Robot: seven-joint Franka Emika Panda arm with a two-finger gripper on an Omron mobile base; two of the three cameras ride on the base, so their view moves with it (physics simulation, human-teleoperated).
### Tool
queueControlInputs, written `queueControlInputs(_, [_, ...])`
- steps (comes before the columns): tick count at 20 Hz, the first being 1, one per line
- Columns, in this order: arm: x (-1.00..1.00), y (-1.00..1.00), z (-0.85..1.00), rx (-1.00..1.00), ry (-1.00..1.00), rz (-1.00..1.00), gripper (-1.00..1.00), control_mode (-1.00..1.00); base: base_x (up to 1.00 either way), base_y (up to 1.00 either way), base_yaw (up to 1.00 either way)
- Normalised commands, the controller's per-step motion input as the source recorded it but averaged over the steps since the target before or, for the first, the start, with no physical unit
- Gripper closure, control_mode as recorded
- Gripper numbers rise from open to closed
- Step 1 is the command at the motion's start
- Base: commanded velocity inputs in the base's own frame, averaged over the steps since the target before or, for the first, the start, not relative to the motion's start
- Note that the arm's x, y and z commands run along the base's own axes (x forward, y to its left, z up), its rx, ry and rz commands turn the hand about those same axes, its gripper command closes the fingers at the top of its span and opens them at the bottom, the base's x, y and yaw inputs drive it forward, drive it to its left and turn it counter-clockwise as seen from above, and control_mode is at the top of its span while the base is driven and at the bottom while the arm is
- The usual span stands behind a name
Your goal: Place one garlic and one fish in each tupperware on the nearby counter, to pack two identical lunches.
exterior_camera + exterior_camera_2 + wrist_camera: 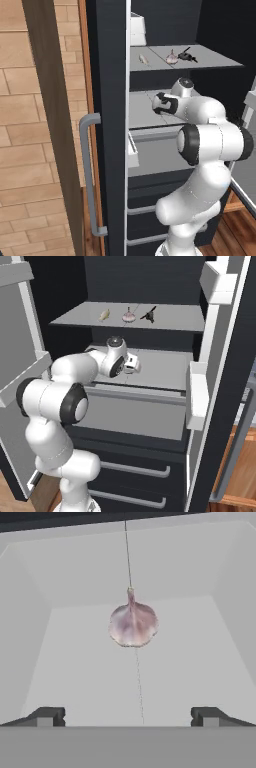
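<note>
In the hand view a pinkish-white garlic (133, 622) lies on a grey fridge shelf (190, 662), centred ahead of my gripper (127, 714). Its dark fingertips (47, 716) stand wide apart with nothing between them. From the base views, the hand (162, 104) (131, 364) reaches in over the middle shelf. On the upper shelf lie a slender tan fish (143, 59) (104, 315) and another garlic (172, 57) (128, 316). The tupperware and the counter are out of view.
A small dark object (187, 55) (148, 315) lies beside the upper-shelf garlic. The open fridge door with its grey handle (87, 170) stands at the left, and white door bins (197, 396) at the right. Dark drawers (135, 471) sit below the shelves.
</note>
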Motion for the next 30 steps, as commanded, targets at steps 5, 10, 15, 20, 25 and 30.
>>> queueControlInputs(5, [0.5,0.0,-0.31,0.0,0.07,0.0,-1.0,-1.0,0.0,0.0,0.0])
queueControlInputs(10, [0.56,0.0,-0.24,0.0,0.02,0.0,-1.0,-1.0,0.0,0.0,0.0])
queueControlInputs(15, [0.48,-0.01,-0.23,0.0,0.0,0.0,-1.0,-1.0,0.0,0.0,0.0])
queueControlInputs(20, [0.29,-0.02,-0.24,-0.03,0.0,0.0,-1.0,-1.0,0.0,0.0,0.0])
queueControlInputs(25, [0.02,0.0,-0.01,0.0,0.0,0.0,1.0,-1.0,0.0,0.0,0.0])
queueControlInputs(30, [-0.1,0.01,0.0,0.0,0.0,0.0,1.0,-1.0,0.0,0.0,0.0])
